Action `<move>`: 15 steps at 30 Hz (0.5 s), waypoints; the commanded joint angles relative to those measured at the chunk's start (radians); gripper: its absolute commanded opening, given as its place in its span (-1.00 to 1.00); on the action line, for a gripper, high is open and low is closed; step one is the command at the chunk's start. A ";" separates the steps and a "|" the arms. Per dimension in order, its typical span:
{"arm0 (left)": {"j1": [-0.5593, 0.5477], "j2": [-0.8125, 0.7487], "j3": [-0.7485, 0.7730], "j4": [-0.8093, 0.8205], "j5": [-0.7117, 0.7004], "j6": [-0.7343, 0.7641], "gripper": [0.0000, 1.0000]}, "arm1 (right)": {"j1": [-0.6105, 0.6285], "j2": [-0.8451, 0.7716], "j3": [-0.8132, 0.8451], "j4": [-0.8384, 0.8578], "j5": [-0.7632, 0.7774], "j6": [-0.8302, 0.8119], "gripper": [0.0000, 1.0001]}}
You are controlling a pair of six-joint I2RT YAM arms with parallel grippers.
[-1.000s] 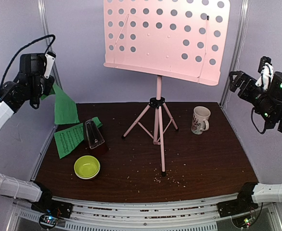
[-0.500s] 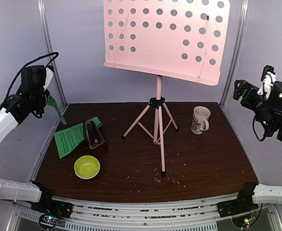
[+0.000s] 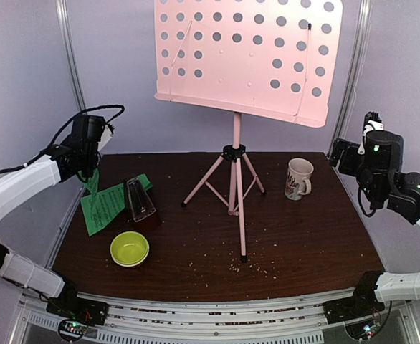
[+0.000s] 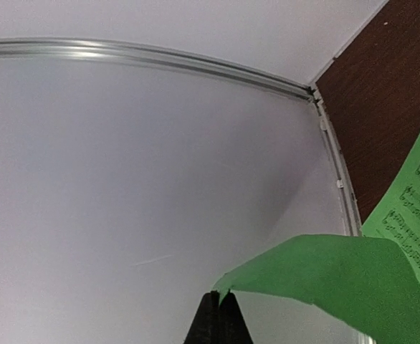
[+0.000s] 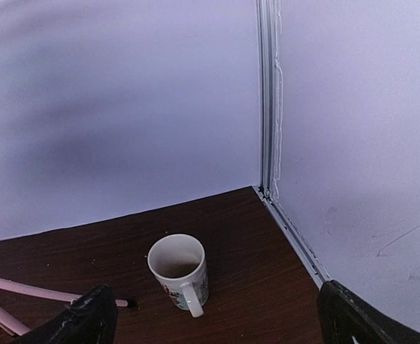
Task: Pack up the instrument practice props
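- The left gripper (image 4: 219, 314) has its fingers pressed together on the corner of one green sheet-music page (image 4: 325, 276), which hangs from them in the air over the table's left edge
- A second green page of printed music (image 3: 106, 206) lies flat on the dark brown table (image 3: 303, 236) just below the hanging one; whether the two touch cannot be told
- The dark red pyramid metronome under its clear plastic cover (image 3: 140, 201) stands upright, touching the right side of the lying page; a green corner shows past it, so paper seems to run under or behind it
- The pink tripod music stand (image 3: 234, 179) is fully set up mid-table, legs spread, with its perforated pink desk (image 3: 246, 54) raised high above
- The right gripper (image 3: 342, 156) has its fingers wide apart and holds nothing; it hovers off the right edge, facing the white mug (image 5: 179, 271)
- The mug and the yellow-green bowl (image 3: 130, 249) are not part of the job
- No case, bag or box for the props shows in any view
- Judgement: the packing is at an early stage, with one page lifted and nothing yet put away
- Left to do: gather both pages, deal with the metronome and fold the stand
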 commanded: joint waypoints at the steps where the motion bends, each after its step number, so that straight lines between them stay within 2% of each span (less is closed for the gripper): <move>1: 0.007 0.090 0.001 0.043 0.171 -0.080 -1.00 | 0.003 -0.015 -0.014 -0.013 0.035 0.025 1.00; 5: 0.010 0.167 -0.009 0.061 0.199 -0.115 -1.00 | 0.002 -0.029 0.006 -0.070 0.049 0.037 1.00; 15: 0.029 0.212 -0.112 0.142 0.327 -0.159 -1.00 | 0.002 -0.108 -0.009 -0.099 0.057 0.069 1.00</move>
